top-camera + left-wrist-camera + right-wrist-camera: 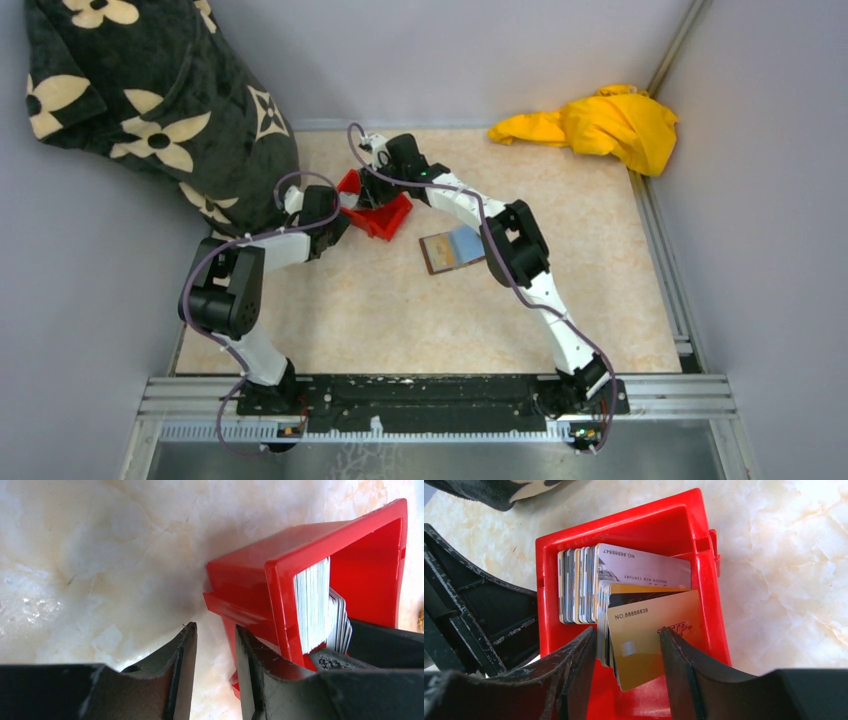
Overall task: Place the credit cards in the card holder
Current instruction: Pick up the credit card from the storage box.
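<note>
We'd pinch only the front gold card (644,630) of the thin plastic credit cards (574,585) standing in the square red plastic bin (624,525), right tool (628,650) spread open astride it, left tool (216,670) at the bin wall, grip unclear, flat brown leather card holder (452,250) open nearby.

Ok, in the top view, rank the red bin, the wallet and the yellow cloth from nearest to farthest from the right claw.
1. The red bin: the right claw reaches into it, left of centre.
2. The wallet: flat on the table, right of the bin and closer to the arm bases.
3. The yellow cloth: far right corner, clearly farthest.
</note>
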{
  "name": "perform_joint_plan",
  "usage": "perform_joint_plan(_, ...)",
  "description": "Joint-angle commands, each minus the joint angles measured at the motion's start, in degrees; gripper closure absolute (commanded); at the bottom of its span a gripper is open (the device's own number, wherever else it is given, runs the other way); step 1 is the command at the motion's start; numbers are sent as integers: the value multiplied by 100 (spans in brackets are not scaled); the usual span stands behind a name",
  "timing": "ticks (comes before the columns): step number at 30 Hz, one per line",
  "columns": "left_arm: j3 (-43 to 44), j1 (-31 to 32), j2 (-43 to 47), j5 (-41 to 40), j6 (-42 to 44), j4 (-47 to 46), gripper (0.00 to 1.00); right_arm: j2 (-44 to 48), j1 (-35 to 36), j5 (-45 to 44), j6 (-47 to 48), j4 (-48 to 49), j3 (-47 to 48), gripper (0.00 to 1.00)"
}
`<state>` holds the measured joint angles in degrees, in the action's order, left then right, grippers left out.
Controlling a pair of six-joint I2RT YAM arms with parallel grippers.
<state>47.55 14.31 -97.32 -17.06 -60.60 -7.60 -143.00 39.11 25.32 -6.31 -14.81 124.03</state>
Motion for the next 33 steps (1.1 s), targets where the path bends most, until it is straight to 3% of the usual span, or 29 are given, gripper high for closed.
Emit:
perform_joint_plan(1,317,-84,-129,115,220,-164,59,399,53,94,7,-160,-235,51)
perform_joint_plan(10,467,-104,-274,393,429,-149,59,662,55,-91,-140,89,-615,54)
perform_joint_plan(17,394,-112,-197,541,466,-163,59,561,53,-233,-207,72,-351,55)
perform_joint_plan(23,380,-109,-187,609,477,-168,59,345,55,-221,-353,-91,163,41)
perform_joint_plan(33,326,-112,-128,612,517,-159,59,737,53,-524,-248,70,-399,40)
